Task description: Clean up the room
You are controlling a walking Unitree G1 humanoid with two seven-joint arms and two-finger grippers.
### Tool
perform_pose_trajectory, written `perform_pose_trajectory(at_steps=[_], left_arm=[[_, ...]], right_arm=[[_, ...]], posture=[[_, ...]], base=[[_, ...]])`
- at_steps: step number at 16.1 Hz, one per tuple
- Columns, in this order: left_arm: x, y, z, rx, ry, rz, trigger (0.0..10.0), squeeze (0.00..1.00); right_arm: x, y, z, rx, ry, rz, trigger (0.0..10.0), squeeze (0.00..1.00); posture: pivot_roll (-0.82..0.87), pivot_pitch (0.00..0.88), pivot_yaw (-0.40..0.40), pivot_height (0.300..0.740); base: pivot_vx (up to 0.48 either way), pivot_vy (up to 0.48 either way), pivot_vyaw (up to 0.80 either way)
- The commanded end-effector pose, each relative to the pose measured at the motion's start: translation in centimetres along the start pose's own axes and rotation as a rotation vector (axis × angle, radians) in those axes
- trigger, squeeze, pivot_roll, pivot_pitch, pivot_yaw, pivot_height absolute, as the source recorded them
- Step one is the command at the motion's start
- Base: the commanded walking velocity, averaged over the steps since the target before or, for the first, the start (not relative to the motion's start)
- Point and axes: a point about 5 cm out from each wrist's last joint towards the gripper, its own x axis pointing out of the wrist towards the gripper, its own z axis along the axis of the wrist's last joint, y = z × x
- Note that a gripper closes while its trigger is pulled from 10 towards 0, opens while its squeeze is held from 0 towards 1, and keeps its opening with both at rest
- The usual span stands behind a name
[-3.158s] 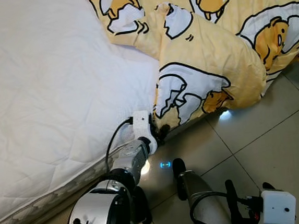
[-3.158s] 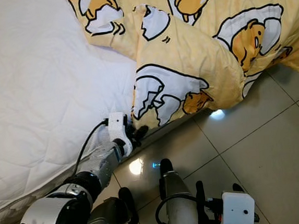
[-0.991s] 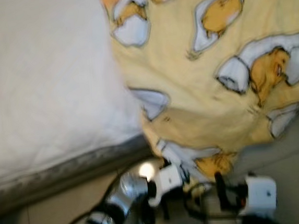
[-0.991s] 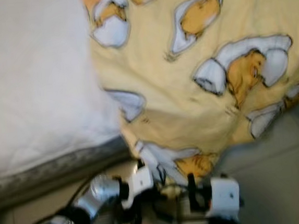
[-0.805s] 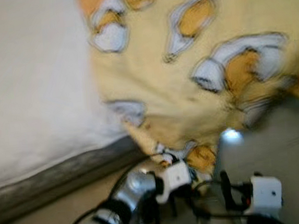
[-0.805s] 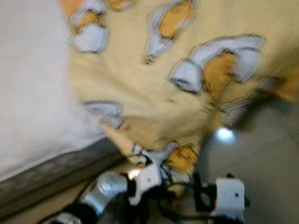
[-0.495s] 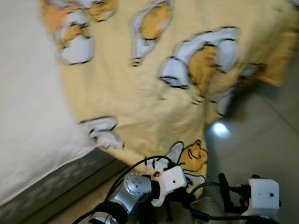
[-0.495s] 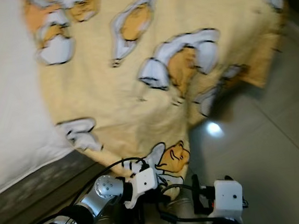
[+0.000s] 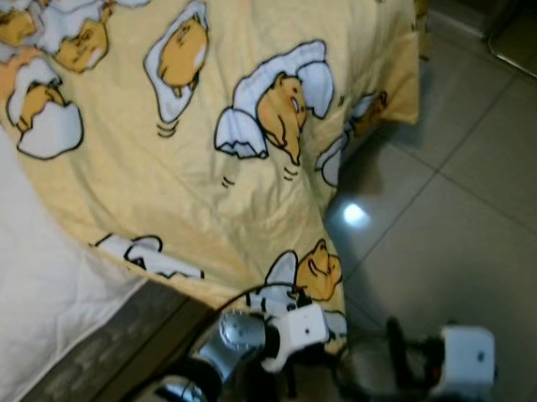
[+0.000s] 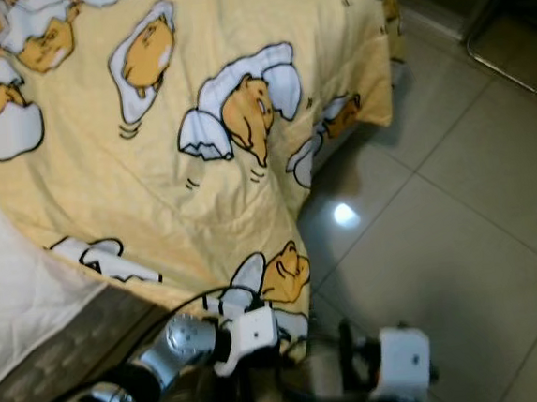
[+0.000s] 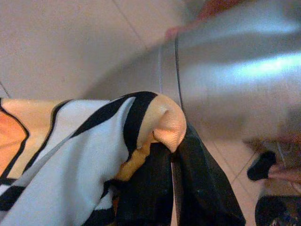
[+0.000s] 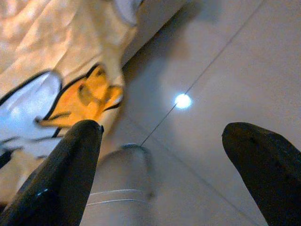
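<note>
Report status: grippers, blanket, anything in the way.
Left gripper shut on the blanket corner, low beside the bed. Right gripper open above the floor, holding nothing. Blanket hangs over the bed's edge. Nothing blocking.

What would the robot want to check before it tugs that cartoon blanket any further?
1. Left claw shut on the corner of the yellow cartoon-egg blanket: ok, the fabric is pinched between its black fingers.
2. Right claw free to help: ok, it is open, holding nothing, over the grey tiled floor.
3. Blanket off the floor: cannot tell; its lower edge hangs down the bedside near the tiles.
4. White quilted mattress covered: not ok, a wide part lies bare on the robot's left.
5. Blanket lying flat: mostly ok, only gentle creases on top.
</note>
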Motion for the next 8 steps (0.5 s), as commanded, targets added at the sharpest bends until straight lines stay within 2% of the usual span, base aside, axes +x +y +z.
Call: perform_pose_trajectory(at_steps=[1,5,8], left_arm=[[0.3,-1.3,-1.2,-0.006,0.047,-0.050,0.0,0.00],[-0.3,-1.3,-2.7,0.089,0.213,-0.052,0.0,0.00],[-0.6,-1.1,-3.0,0.120,0.254,-0.062,0.0,0.00]], right_arm=[[-0.1,-0.1,-0.1,0.003,0.010,-0.003,10.0,0.00],[0.0,-0.3,-0.3,0.001,0.013,-0.009,10.0,0.00],[0.0,-0.3,-0.3,0.000,0.012,-0.009,10.0,0.00]], posture=[[-0.21,0.329,0.123,0.740],[-0.21,0.330,0.123,0.740],[-0.21,0.326,0.125,0.740]], base=[[0.000,0.000,0.00],[0.000,0.000,0.00],[0.000,0.000,0.00]])
